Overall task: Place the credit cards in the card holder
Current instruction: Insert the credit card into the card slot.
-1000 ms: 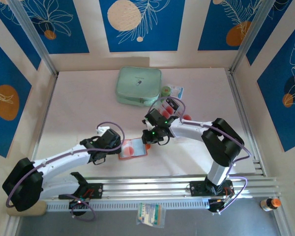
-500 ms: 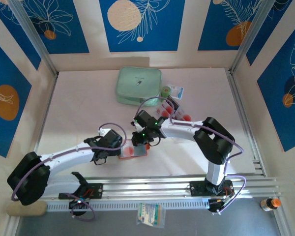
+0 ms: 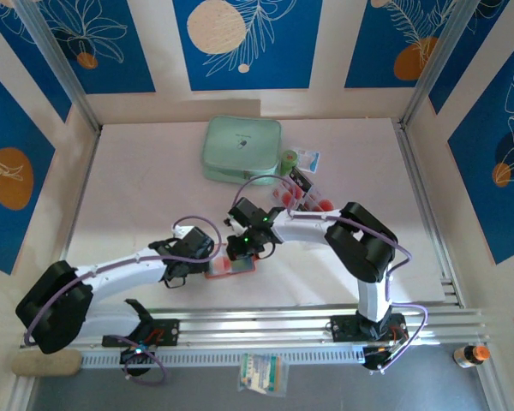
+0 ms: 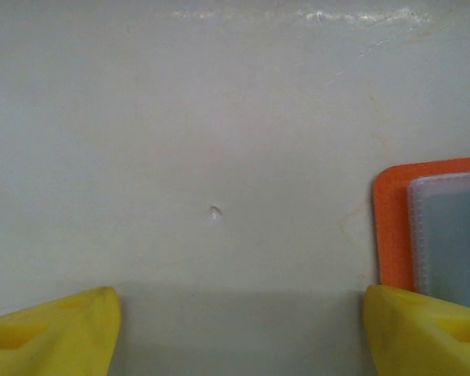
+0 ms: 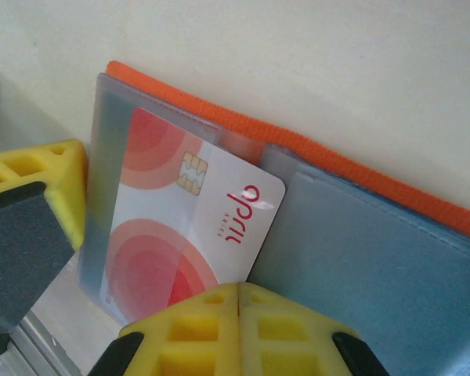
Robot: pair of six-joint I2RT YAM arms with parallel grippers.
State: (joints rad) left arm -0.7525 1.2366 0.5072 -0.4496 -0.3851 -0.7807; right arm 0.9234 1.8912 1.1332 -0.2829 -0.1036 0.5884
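Right gripper (image 5: 239, 287), jaws closed on the near edge of one card (image 5: 196, 227), now sits over the open card holder (image 3: 236, 266) at the table's (image 3: 137, 188) near middle. A second ago it hung up and to the right, close to the clear tray (image 3: 301, 193). It has since swung down and left with the card. In the right wrist view the card lies flat across the holder's left side. Its far end looks dimmed, as if already under the translucent sleeve, while its chip and lettering remain clear. Carrying appears finished. What remains, by my reading, is to slide this card fully home and release it.

Left gripper (image 4: 236, 304), spread wide and holding nothing, has edged slightly toward the holder. Its right fingertip meets the orange corner, though I cannot tell whether it presses down. That finger also stands just beside the card's leading end, so it could crowd the sleeve mouth.

More credit cards (image 3: 324, 204), marked by red circles, wait in the tray beyond the right forearm. A mint-green zip case (image 3: 242, 150) lies farther back, well apart from the work. Seen from above, the right wrist hides only part of the holder.
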